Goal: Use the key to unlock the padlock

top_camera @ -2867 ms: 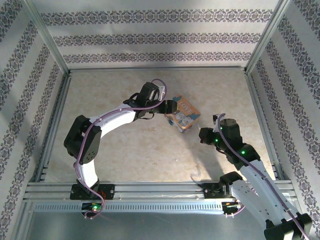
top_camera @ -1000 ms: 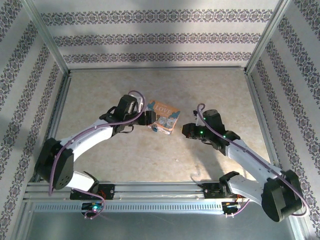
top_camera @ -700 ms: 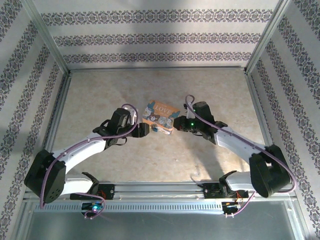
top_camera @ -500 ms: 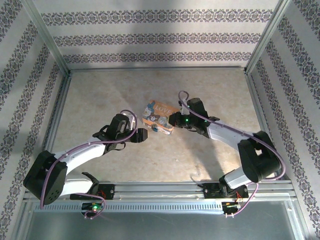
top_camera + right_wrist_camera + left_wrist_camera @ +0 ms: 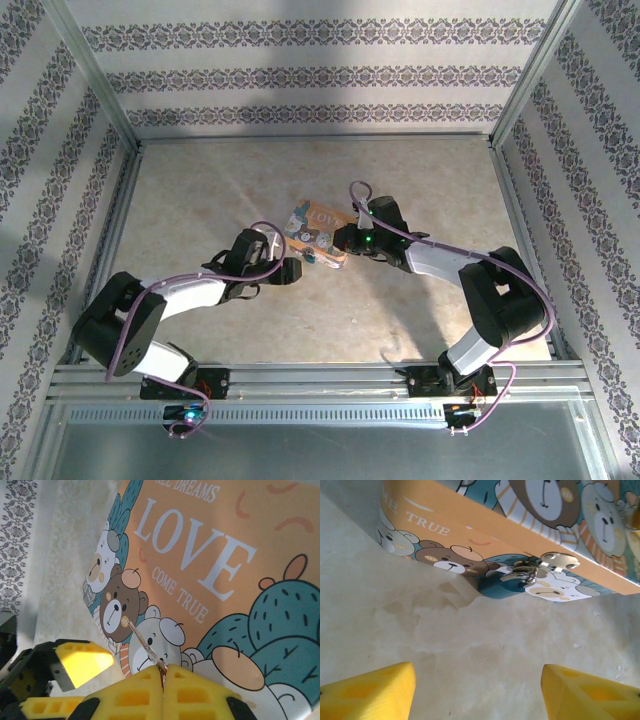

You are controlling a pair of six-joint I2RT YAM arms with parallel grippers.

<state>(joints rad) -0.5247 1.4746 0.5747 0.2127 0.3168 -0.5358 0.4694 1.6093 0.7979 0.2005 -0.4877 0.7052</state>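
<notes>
On the desk (image 5: 200, 200), an orange box (image 5: 318, 232) is sitting near the middle. The left gripper (image 5: 479, 690) is gaping wide before the blue padlock (image 5: 501, 586) hanging on its front; the right gripper (image 5: 163, 676) is pinching the key (image 5: 144, 644) close to its lid.

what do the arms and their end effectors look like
The left arm and right arm have white shells between black joints, each trailed by a purple cable. A green light glows near the right arm's wrist. The left end effector and right end effector have chunky yellow fingers with moulded recesses.
</notes>
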